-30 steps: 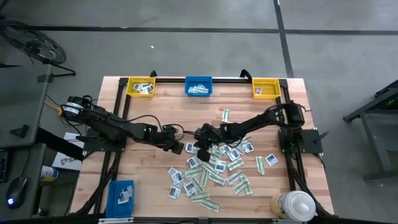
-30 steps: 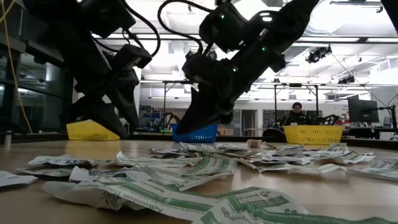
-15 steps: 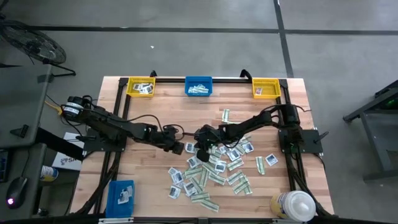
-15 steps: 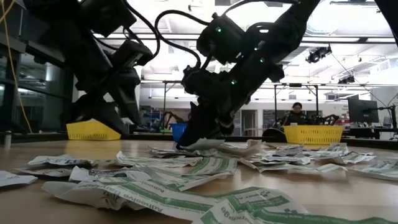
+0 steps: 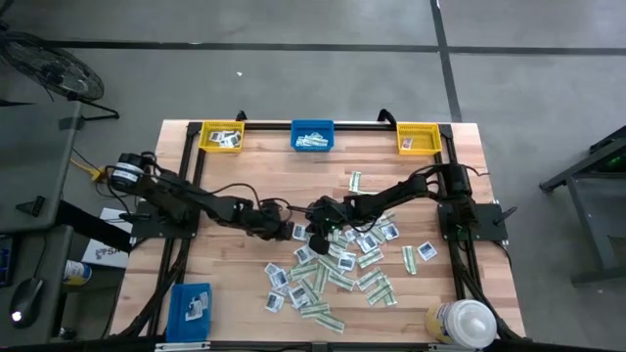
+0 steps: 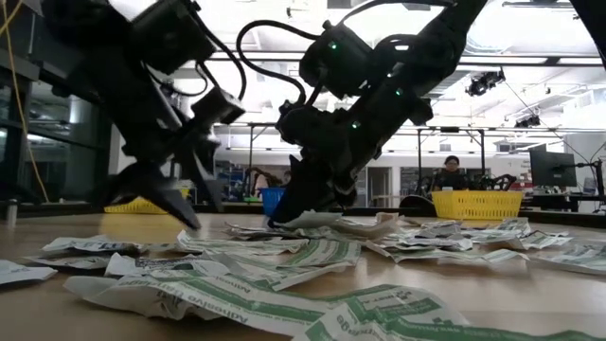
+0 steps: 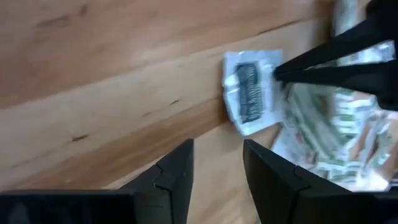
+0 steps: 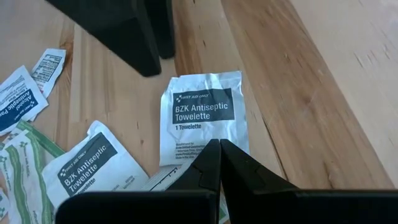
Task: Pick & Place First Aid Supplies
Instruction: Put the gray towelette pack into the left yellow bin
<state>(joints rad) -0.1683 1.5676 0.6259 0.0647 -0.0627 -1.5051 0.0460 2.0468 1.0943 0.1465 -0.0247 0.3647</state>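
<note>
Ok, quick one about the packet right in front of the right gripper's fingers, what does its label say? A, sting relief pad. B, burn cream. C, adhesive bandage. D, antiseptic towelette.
D: in the right wrist view, the white packet lying just beyond the shut right gripper reads "BZK Antiseptic Towelette, 1 Towelette" on its dark label.

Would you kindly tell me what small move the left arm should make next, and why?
Probably ease the open left gripper forward to the square white antiseptic towelette packet and straddle its free edge: the shut right gripper touches its other edge, and nothing is gripped yet.
</note>
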